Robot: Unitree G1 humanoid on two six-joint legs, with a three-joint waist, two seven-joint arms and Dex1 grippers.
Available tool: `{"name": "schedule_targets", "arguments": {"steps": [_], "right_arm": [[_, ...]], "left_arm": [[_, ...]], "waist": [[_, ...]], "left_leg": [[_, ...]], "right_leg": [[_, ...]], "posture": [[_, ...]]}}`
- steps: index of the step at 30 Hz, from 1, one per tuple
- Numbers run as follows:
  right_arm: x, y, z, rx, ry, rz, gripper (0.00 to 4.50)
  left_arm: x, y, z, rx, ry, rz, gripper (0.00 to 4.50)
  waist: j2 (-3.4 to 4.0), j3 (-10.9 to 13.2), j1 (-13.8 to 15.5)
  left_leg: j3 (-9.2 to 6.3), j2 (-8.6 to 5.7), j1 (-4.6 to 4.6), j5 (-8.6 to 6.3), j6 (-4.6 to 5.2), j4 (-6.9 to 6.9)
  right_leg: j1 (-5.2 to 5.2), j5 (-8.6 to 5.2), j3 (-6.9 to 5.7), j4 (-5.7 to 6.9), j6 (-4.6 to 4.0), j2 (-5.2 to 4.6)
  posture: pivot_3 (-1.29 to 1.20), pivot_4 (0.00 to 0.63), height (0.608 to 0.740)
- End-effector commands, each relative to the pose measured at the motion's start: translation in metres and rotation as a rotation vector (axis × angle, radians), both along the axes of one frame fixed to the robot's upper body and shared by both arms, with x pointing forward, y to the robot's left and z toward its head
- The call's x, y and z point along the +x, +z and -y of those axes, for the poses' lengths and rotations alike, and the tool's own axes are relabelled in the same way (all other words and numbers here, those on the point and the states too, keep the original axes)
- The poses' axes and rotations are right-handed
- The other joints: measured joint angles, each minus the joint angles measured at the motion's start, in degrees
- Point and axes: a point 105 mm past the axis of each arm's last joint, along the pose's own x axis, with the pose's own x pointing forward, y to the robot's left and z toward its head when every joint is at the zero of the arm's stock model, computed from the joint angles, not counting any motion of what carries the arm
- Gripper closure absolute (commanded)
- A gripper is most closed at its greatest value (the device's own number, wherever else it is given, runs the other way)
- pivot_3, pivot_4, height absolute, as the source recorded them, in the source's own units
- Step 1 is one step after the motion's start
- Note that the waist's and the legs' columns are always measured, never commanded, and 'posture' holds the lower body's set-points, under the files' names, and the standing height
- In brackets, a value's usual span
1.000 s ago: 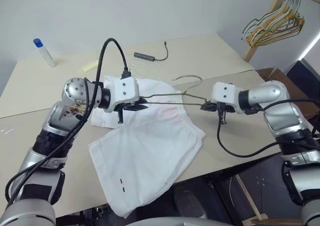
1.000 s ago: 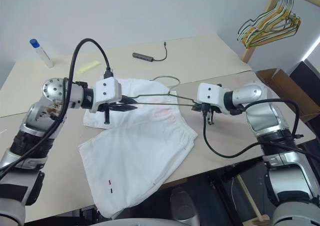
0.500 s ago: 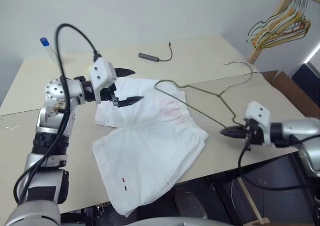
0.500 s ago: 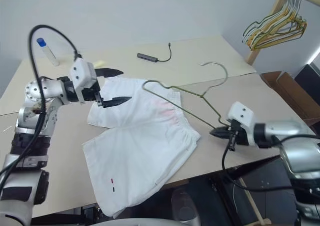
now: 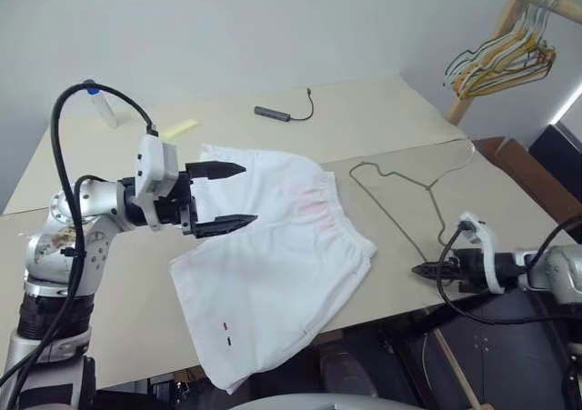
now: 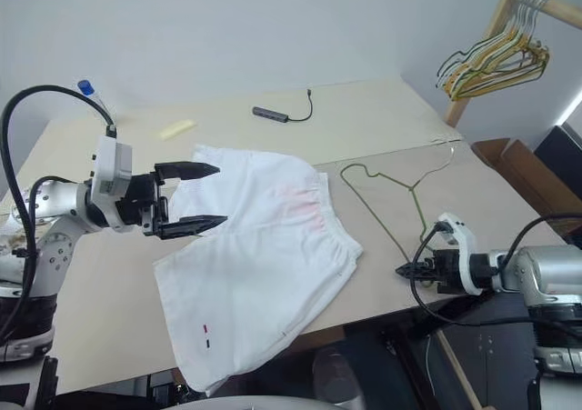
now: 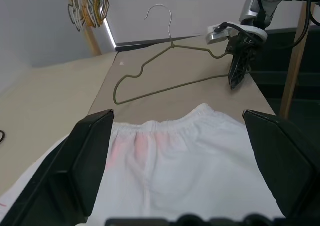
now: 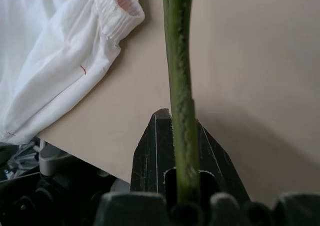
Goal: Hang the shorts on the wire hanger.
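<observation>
White shorts (image 5: 273, 246) lie rumpled under the spread left gripper (image 5: 227, 195); right gripper (image 5: 426, 269) pinches the thin olive wire hanger (image 5: 400, 210)

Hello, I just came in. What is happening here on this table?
A two-armed robot is working on hanging white shorts on a wire hanger. The right gripper is shut on one corner of the hanger, which is held up beside the shorts. The left gripper is open and empty above the shorts. The shorts lie flat and are not yet on the hanger.
</observation>
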Motion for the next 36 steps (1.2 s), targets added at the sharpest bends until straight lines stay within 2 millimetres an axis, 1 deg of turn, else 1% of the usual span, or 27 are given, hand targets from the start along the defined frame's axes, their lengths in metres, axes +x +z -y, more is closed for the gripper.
{"name": "schedule_targets", "arguments": {"steps": [1,8,11,14,19,25,29,32,36], "right_arm": [[0.006,0.001,-0.01,0.057,0.044,-0.029,4.5],[0.013,-0.001,-0.015,0.088,0.081,-0.062,4.5],[0.017,-0.003,-0.009,0.07,0.054,-0.062,4.5],[0.021,0.002,-0.001,0.088,0.005,-0.046,4.5],[0.019,0.001,0.009,0.075,-0.021,-0.047,4.5],[0.017,-0.003,0.007,0.065,-0.01,-0.052,4.5],[0.019,0.004,0.017,0.076,-0.053,-0.031,4.5],[0.012,0.005,0.022,0.071,-0.053,-0.045,4.5],[0.004,0.003,0.021,0.067,-0.03,-0.064,4.5]], "left_arm": [[-0.004,0.012,-0.003,0.01,0.025,0.056,0.02],[-0.009,0.012,-0.006,0.024,0.042,0.058,0.02],[-0.01,0.012,-0.006,0.026,0.052,0.063,0.02],[-0.012,0.012,-0.007,0.027,0.059,0.066,0.02],[-0.012,0.012,-0.008,0.029,0.071,0.074,0.02],[-0.012,0.012,-0.008,0.031,0.071,0.082,0.02],[-0.011,0.012,-0.008,0.033,0.072,0.086,0.02],[-0.012,0.012,-0.009,0.034,0.074,0.087,0.02],[-0.012,0.011,-0.009,0.034,0.076,0.087,0.02]], "waist": [[-0.01,0.0,0.3],[-0.01,0.0,1.7],[-0.01,0.0,2.4],[-0.01,0.0,3.0],[-0.01,0.0,4.0],[-0.03,0.0,4.6],[-0.03,0.0,4.6],[-0.03,0.0,4.9],[-0.04,0.0,5.4]], "left_leg": [[-0.01,0.0,-0.02,0.0,0.0,0.01],[-0.01,0.01,0.04,0.0,0.0,0.01],[0.0,0.0,0.03,0.0,0.0,0.01],[0.01,-0.01,0.02,0.0,0.0,0.01],[0.15,-0.02,0.02,0.0,0.0,0.02],[0.41,0.0,0.03,0.0,0.0,0.01],[0.47,0.0,0.04,0.0,0.0,0.01],[0.47,-0.01,0.02,0.0,0.0,0.01],[0.48,0.0,0.01,-0.01,0.01,0.01]], "right_leg": [[0.0,0.0,0.0,-0.01,0.0,-0.01],[0.01,0.0,0.0,0.02,0.0,0.01],[0.01,0.0,-0.02,0.01,0.0,-0.01],[0.01,0.0,0.0,-0.01,0.0,-0.02],[0.01,0.0,-0.03,0.0,0.0,-0.02],[0.0,0.0,-0.02,-0.01,-0.01,0.0],[0.0,0.0,-0.01,-0.01,-0.01,0.01],[0.0,0.0,-0.01,-0.03,0.0,0.0],[0.0,0.0,-0.02,-0.05,0.0,0.0]], "posture": [[-0.11,0.001,0.74],[-0.08,0.003,0.74],[-0.07,0.003,0.74],[-0.06,0.0,0.74],[-0.05,0.0,0.74],[-0.05,0.0,0.74],[-0.05,0.0,0.74],[-0.05,0.0,0.74],[-0.05,0.0,0.74]]}}
